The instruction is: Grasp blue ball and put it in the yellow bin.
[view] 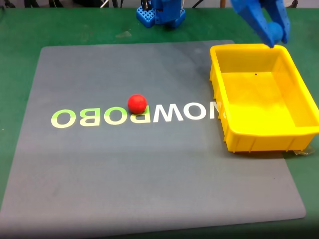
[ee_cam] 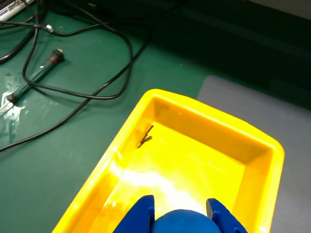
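Covering most of the green table [view: 20, 30] in the fixed view, a smooth grey mat [view: 149, 169] with rounded corners carries pale upside-down lettering [view: 134, 115] across its middle. At the mat's right edge in that view sits the yellow bin [view: 264, 137], a glossy rectangular plastic tub with sloped walls and a rolled rim; the wrist view looks down into it [ee_cam: 272, 155], where a small dark speck [ee_cam: 146, 137] lies on the shiny floor. Above the bin's far rim hangs the blue plastic gripper [view: 275, 35], its two fingers closed around the blue ball [view: 274, 30], a matte sphere held clear of the bin. In the wrist view the ball [ee_cam: 182, 221] sits pinched between both fingertips [ee_cam: 143, 213] over the bin's interior. Left of the bin, on the mat's lettering, rests a matte red ball [view: 137, 103]. Black cables [ee_cam: 97, 63] loop over the table beyond the bin.
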Tool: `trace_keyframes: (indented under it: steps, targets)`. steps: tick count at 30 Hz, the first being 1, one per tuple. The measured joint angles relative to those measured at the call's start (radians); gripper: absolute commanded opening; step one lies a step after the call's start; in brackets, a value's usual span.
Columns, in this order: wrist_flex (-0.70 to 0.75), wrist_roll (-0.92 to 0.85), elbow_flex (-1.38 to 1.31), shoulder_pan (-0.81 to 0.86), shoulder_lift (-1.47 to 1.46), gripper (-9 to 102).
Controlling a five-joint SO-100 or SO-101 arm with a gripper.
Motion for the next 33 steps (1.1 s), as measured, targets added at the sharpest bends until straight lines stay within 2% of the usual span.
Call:
trace_keyframes:
  steps: [2, 6, 12, 20, 27, 33]
  targets:
    - [0.0, 0.0, 0.0, 0.0, 0.0, 3]
    - [0.0, 0.0, 0.0, 0.002, 0.0, 23]
    - [0.009, 0.0, 0.0, 0.017, 0.0, 29]
    - [0.029, 0.0, 0.031, 0.04, 0.049, 29]
    - [0.029, -0.032, 0.347, 0.127, 0.36, 26]
    - [0.032, -0.147, 0.818, 0.287, 0.792, 6]
